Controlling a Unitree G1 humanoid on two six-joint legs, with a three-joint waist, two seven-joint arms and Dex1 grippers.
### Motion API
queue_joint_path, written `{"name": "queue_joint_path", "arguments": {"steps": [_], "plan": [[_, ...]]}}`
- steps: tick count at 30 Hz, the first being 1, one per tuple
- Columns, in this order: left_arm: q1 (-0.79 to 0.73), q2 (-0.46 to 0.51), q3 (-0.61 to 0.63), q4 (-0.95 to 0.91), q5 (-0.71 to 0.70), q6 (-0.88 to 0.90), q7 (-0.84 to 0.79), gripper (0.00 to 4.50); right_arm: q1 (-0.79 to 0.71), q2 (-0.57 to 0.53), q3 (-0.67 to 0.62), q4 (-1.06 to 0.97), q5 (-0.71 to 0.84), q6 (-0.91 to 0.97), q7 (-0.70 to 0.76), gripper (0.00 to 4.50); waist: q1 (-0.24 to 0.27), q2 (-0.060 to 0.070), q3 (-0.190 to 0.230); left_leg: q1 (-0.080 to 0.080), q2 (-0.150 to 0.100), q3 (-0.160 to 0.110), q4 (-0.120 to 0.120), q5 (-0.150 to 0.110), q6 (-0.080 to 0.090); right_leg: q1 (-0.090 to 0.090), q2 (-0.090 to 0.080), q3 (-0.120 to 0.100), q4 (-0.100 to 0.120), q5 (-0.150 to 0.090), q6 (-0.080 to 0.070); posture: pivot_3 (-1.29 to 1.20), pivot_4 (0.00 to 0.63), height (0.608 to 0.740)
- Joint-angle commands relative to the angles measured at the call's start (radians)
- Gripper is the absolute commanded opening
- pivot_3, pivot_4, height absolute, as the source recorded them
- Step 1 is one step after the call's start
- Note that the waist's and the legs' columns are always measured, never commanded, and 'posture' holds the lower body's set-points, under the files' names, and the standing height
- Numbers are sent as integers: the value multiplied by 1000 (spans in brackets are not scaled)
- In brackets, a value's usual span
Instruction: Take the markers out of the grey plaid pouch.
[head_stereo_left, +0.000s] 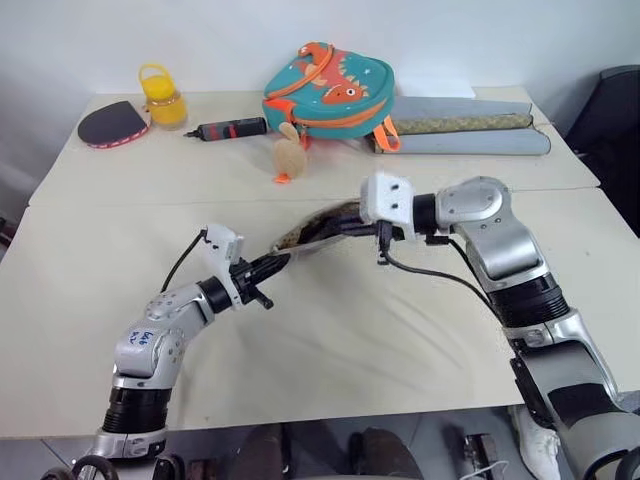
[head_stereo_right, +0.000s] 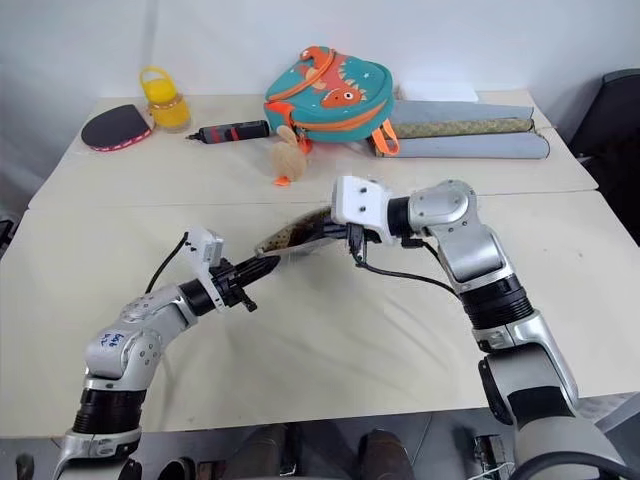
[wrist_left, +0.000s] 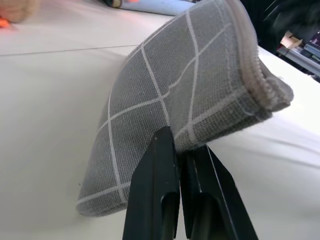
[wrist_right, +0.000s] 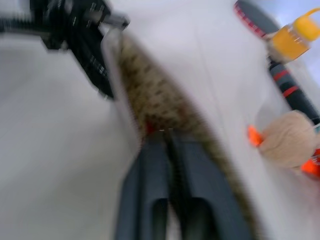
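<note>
**Pouch held aloft at one end, markers not yet out**

Fingers of the left gripper (wrist_left: 177, 190) are pressed together on the grey plaid pouch (wrist_left: 190, 95), pinching a fold of fabric near one end. The right gripper (wrist_right: 167, 145) has its fingers reaching into the open mouth against the beige dotted lining, with a speck of red just at their tips, possibly a marker end. Whether they are closed on anything I cannot tell.

Between the two arms the pouch hangs raised above the table (head_stereo_left: 330, 350). No markers lie on the table near it, so they are probably inside.

Risks, as I judge them: the left pinch sits on a small fold, so a hard pull from the right could slip the fabric free and drop the pouch. The right fingers may grab lining instead of a marker and drag the pouch along. Tilting the open mouth down could spill the markers, which might roll off the table.
</note>
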Motion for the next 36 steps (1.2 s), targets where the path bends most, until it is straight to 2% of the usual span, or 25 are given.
{"name": "queue_joint_path", "arguments": {"steps": [1,8,14,18,21,24,30,31,33,36], "plan": [[1,-1,-1,-80,-49,35,-7,0,-20,9,-32,-15,22,9,-22,1662,0,0,0,0,0,0,0,0,0,0,0,0,0,0,0,0,150,740],[-5,-4,-17,-98,-65,72,-18,0,-6,-44,-16,-9,2,5,29,1662,1,0,0,0,0,0,0,0,0,0,0,0,0,0,0,0,150,740],[-13,1,-32,-76,-34,52,-19,0,-37,-72,-84,-20,102,134,75,1662,1,0,0,0,0,0,0,0,0,0,0,0,-1,0,0,0,150,740],[-10,-9,-36,-85,-43,54,-17,0,-49,-83,-84,21,92,152,65,1662,1,0,0,0,0,0,0,0,0,1,0,0,-1,0,0,0,150,740],[-7,-10,-40,-89,-41,57,-16,0,-51,-80,-71,32,91,176,66,1090,1,0,0,0,0,0,0,0,0,0,0,0,-1,0,0,0,150,740],[-5,-8,-43,-89,-36,52,-14,0,-47,-67,-73,22,103,208,58,98,1,0,0,0,0,0,0,0,0,0,0,0,-1,0,0,0,150,740],[-11,-12,-28,-117,-94,120,-6,0,-35,-95,4,71,-36,9,38,41,1,0,0,0,0,0,1,0,0,1,0,0,-1,0,0,0,150,740],[-4,35,-66,-146,-83,137,-47,0,-39,-99,14,60,-51,-19,42,41,1,0,0,0,0,0,1,0,0,0,0,0,-1,0,0,0,150,740],[-2,76,-86,-182,-120,204,-81,0,-54,-108,10,41,-49,-28,63,41,0,0,0,0,0,0,0,0,0,0,0,0,-1,0,0,0,150,740],[-28,66,-66,-193,-184,250,-85,0,-73,-163,2,21,-31,16,145,41,3,0,1,0,0,0,0,0,0,0,0,1,-1,0,0,0,150,740]]}}
